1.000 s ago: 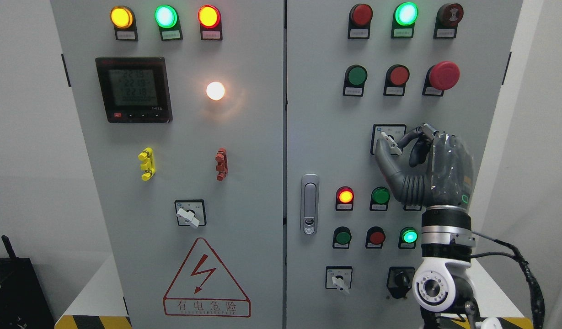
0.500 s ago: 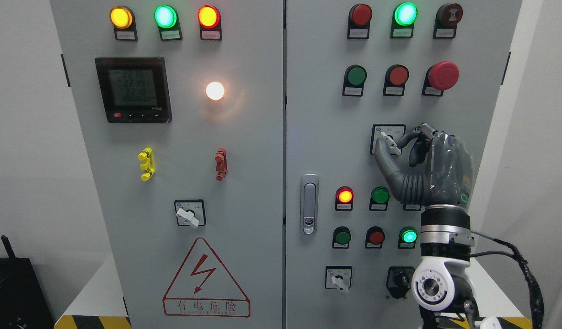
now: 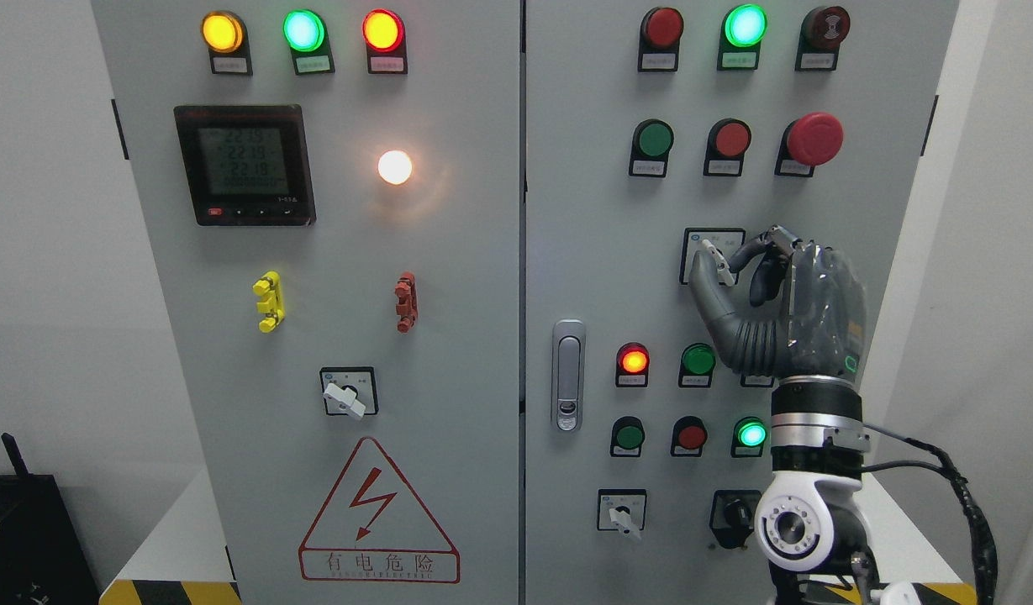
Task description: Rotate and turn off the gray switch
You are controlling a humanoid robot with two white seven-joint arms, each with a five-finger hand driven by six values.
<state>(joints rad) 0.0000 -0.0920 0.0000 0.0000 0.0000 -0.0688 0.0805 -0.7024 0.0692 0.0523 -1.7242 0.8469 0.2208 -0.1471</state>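
R hand (image 3: 785, 311) pinching gray switch (image 3: 717, 261) near cabinet's (image 3: 583, 252) right edge w/ thumb & finger; handle tilted, turn prob. only partway, rest to go.

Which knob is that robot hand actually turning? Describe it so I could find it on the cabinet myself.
Look at the right door of the cabinet, below the big red mushroom button. There sits the gray switch, a small pale lever on a square plate. Of the similar rotary switches on the cabinet, it alone is pinched by the right hand.
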